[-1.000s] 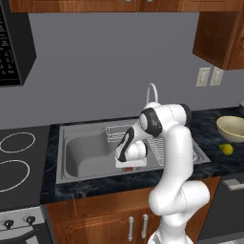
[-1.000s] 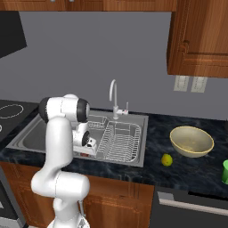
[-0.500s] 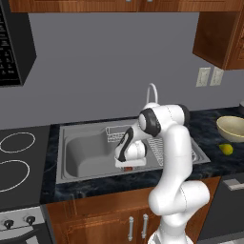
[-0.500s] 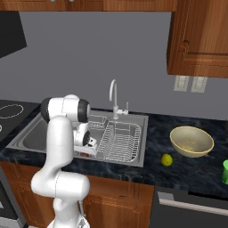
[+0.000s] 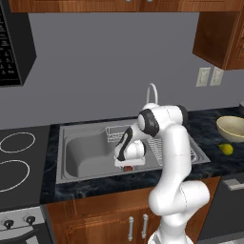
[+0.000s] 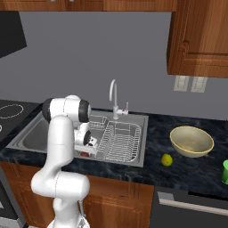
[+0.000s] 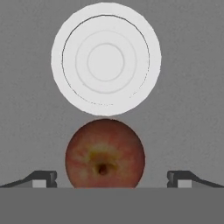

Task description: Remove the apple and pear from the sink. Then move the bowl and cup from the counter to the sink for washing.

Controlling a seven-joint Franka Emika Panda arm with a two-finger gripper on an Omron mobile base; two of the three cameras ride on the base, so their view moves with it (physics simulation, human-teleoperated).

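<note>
Down on the sink (image 5: 76, 162) floor, the apple (image 7: 105, 153) lies just beside the round white drain (image 7: 106, 59), and the gripper (image 7: 111, 179) hangs over it with its jaws spread wide, one fingertip to each side of the fruit and neither touching it. On the counter (image 6: 196, 171) to the right, the pear (image 6: 167, 160) rests near the bowl (image 6: 192, 141), with the cup (image 6: 225, 171) at the far edge.

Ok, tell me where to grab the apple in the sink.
Grip the apple across its round middle, coming straight down from above. Its stem dimple faces up, and the open fingers already stand on either side, by the drain.
</note>
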